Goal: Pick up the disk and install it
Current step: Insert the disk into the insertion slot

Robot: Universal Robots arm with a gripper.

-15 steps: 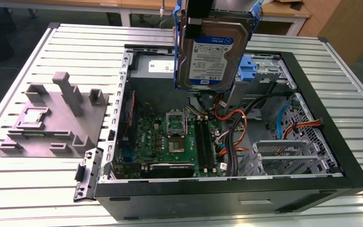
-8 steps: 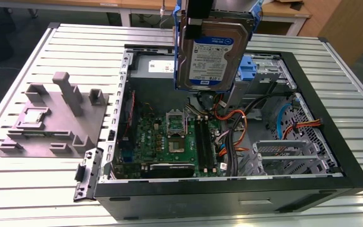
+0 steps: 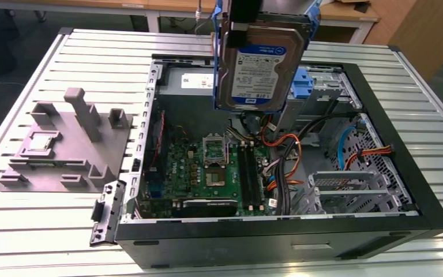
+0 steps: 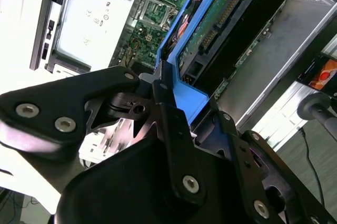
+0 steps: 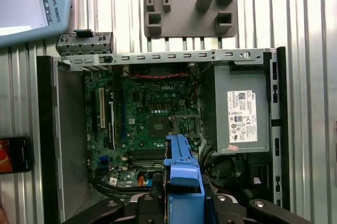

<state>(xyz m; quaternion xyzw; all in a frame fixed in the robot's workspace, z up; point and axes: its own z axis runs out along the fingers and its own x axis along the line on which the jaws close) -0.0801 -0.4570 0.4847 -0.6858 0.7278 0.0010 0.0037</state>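
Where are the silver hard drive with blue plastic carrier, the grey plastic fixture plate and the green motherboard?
Silver hard drive with blue plastic carrier [image 3: 258, 72], exterior view, its label.
Grey plastic fixture plate [image 3: 62, 161], exterior view, flat base.
Green motherboard [image 3: 184, 168], exterior view, bare board.

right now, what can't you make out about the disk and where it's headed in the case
- Exterior view: the top edge cuts off the claw; the disk it grips hides part of the computer case behind it.
- Second wrist view: the disk's label faces away, and the claw's body blocks what lies below.
- First wrist view: the disk is end-on, hiding what lies under it.
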